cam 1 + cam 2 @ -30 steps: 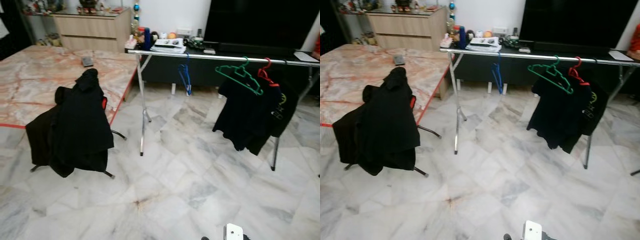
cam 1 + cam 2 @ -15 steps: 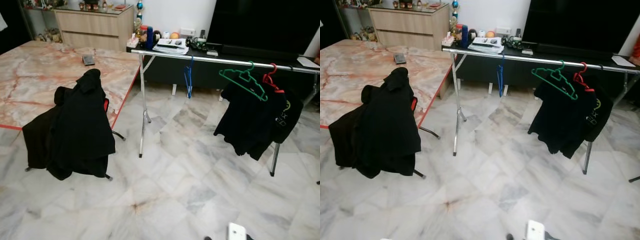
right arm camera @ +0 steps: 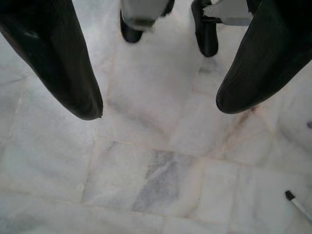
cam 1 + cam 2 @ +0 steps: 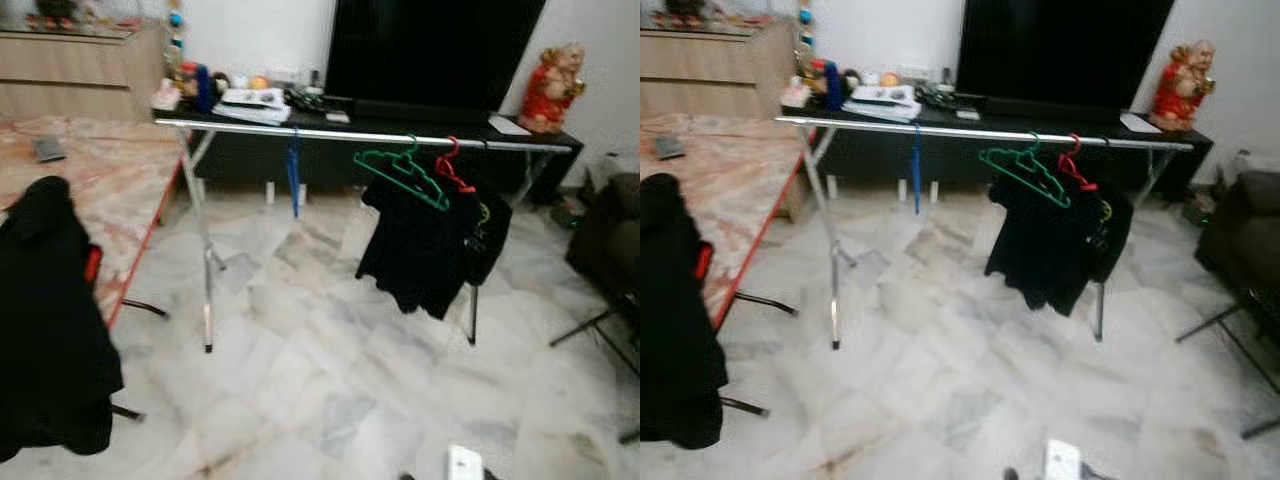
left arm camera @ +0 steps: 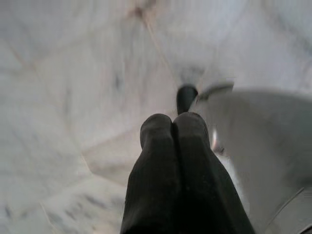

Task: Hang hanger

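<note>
A silver clothes rail (image 4: 360,135) stands across the room ahead. On it hang a blue hanger (image 4: 294,178), an empty green hanger (image 4: 400,176) and a red hanger (image 4: 452,172) carrying a black shirt (image 4: 425,245). More black clothes (image 4: 45,320) are draped over a chair at the near left. My left gripper (image 5: 173,127) hangs over the marble floor with its fingers pressed together and nothing in them. My right gripper (image 3: 158,105) also points down at the floor, fingers wide apart and empty.
A marble-topped table (image 4: 100,170) with a red edge is at the left. A dark TV bench (image 4: 380,110) with a big screen runs behind the rail, with a red figurine (image 4: 548,85) on it. A dark sofa (image 4: 610,235) and a tripod leg (image 4: 590,325) stand at the right.
The view has swung to the right and blurred: rail and clothed chair slid left, figurine and sofa came into sight. Nothing in the room itself has moved.
</note>
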Robot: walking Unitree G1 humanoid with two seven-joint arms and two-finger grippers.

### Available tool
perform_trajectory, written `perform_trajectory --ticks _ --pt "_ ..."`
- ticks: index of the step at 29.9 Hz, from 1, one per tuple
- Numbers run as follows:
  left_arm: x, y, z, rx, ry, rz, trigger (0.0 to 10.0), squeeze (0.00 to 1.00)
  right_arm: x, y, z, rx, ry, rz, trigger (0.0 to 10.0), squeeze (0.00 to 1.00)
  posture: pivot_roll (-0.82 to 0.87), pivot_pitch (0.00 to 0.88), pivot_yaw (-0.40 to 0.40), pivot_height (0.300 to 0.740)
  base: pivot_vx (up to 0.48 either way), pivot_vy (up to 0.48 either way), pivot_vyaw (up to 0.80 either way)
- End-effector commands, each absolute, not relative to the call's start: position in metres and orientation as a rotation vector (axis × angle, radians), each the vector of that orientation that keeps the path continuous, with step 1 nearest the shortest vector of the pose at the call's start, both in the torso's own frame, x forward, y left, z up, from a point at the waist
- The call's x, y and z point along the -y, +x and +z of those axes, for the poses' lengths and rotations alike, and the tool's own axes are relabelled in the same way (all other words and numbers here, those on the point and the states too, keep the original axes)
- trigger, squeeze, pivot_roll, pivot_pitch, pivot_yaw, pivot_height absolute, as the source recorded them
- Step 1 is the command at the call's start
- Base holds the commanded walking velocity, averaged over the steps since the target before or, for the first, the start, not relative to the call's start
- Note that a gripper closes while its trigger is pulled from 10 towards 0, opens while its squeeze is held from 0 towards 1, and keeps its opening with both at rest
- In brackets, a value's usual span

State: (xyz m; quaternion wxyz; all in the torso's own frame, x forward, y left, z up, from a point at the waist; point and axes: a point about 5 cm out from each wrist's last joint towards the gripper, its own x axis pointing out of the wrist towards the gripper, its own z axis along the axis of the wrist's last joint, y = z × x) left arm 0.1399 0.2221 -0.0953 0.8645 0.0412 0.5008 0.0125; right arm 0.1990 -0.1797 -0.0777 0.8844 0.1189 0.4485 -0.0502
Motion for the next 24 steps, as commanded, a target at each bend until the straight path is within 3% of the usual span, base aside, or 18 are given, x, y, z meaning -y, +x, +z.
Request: perform_trajectory --ticks 1,3,10,21,22,24 --pt "-0.213 0.138 -0.098 -1.069 0.077 0.010 10.0 0.00 0.192 0.197 -0.077 -0.936 0.227 -0.133 10.0 0.00 0.02 0.000 -0.051 0.740 0.352 0.000 0.00" --pt "-0.210 0.139 -0.098 -1.070 0.076 0.006 10.0 0.00 0.193 0.197 -0.077 -0.936 0.224 -0.130 10.0 0.00 0.02 0.000 -0.052 0.740 0.356 0.000 0.00" --pt "-0.249 0.116 -0.096 -1.102 0.100 0.035 10.0 0.00 0.193 0.197 -0.077 -0.936 0.219 -0.125 10.0 0.00 0.01 0.000 -0.046 0.740 0.352 0.000 0.00" --pt "-0.245 0.124 -0.095 -1.092 0.105 0.027 10.0 0.00 0.194 0.196 -0.077 -0.940 0.204 -0.113 10.0 0.00 0.02 0.000 -0.048 0.740 0.352 0.000 0.00" --pt "-0.237 0.130 -0.095 -1.084 0.101 0.019 10.0 0.00 0.194 0.196 -0.077 -0.942 0.198 -0.111 10.0 0.00 0.02 0.000 -0.048 0.740 0.356 0.000 0.00" --pt "-0.194 0.153 -0.097 -1.060 0.082 -0.017 10.0 0.00 0.196 0.198 -0.076 -0.935 0.173 -0.092 10.0 0.00 0.01 0.000 -0.049 0.740 0.354 0.000 0.68"
